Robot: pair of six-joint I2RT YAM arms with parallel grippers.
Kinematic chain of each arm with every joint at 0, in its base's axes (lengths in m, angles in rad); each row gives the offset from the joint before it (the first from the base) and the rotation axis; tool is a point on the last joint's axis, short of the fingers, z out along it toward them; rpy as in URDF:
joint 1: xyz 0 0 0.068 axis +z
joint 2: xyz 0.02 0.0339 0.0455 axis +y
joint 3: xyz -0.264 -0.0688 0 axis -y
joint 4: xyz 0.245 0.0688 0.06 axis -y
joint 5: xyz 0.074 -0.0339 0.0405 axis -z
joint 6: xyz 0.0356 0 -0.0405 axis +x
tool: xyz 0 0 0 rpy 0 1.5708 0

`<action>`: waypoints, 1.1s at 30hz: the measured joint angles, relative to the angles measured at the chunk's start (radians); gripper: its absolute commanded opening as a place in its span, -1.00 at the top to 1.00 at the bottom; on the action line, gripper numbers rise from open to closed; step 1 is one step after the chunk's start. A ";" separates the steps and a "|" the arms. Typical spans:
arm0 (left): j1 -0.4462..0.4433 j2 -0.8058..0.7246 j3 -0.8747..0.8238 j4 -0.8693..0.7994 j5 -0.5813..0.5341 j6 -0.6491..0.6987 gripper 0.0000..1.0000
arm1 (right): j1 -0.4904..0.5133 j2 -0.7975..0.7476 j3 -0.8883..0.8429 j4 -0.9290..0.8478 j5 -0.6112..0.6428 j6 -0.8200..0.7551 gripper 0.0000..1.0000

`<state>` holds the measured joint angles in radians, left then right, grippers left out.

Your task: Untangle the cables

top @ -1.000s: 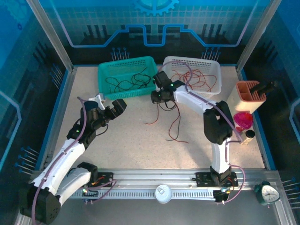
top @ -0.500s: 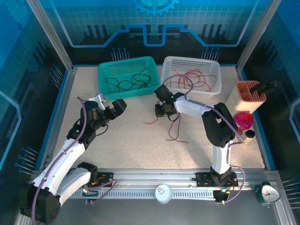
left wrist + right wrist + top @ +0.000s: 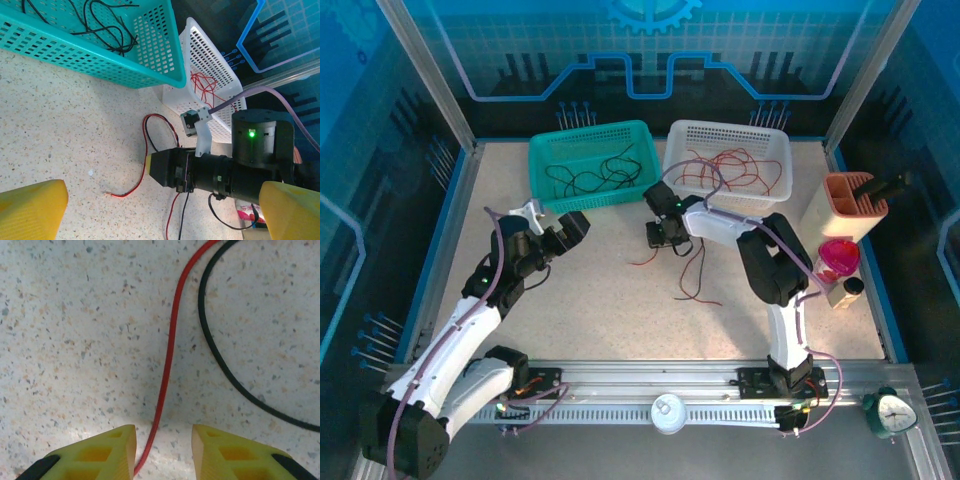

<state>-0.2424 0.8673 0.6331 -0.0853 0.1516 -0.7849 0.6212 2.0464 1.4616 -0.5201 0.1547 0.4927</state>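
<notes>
Right gripper [image 3: 162, 440] down at the tabletop [image 3: 75, 315], fingers apart astride a loose red cable [image 3: 170, 355] without pinching it, left gripper [image 3: 555, 222] gaping empty, black cables [image 3: 590, 178] in the teal basket [image 3: 100, 55], red cables [image 3: 730, 170] in the white basket [image 3: 197, 47], the former now pulled back from the teal basket's corner since a second ago.

left basket [image 3: 595, 200]: cables [image 3: 585, 180] inside | right basket [image 3: 730, 126]: more cables [image 3: 735, 165] inside | table [image 3: 600, 300]: loose cables [image 3: 700, 260] before baskets

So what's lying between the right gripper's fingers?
A red cable runs on the table through the open gap of the right gripper, as the right wrist view shows; the black cable lies outside it.
</notes>
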 measured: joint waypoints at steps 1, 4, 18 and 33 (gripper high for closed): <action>0.000 0.000 0.000 0.000 0.000 0.000 -0.98 | 0.000 0.011 0.013 -0.002 0.003 -0.001 0.28; 0.000 0.000 0.000 0.000 0.000 0.000 -0.98 | 0.000 0.040 0.039 -0.006 0.014 -0.004 0.29; 0.000 0.000 0.000 0.000 0.000 0.000 -0.98 | 0.000 0.097 0.098 -0.036 0.029 -0.022 0.48; 0.000 0.000 0.000 0.000 0.000 0.000 -0.99 | 0.000 0.076 0.083 -0.031 0.008 -0.026 1.00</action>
<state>-0.2424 0.8677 0.6331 -0.0856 0.1520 -0.7849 0.6209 2.1220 1.5448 -0.5510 0.1631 0.4667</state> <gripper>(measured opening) 0.992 0.066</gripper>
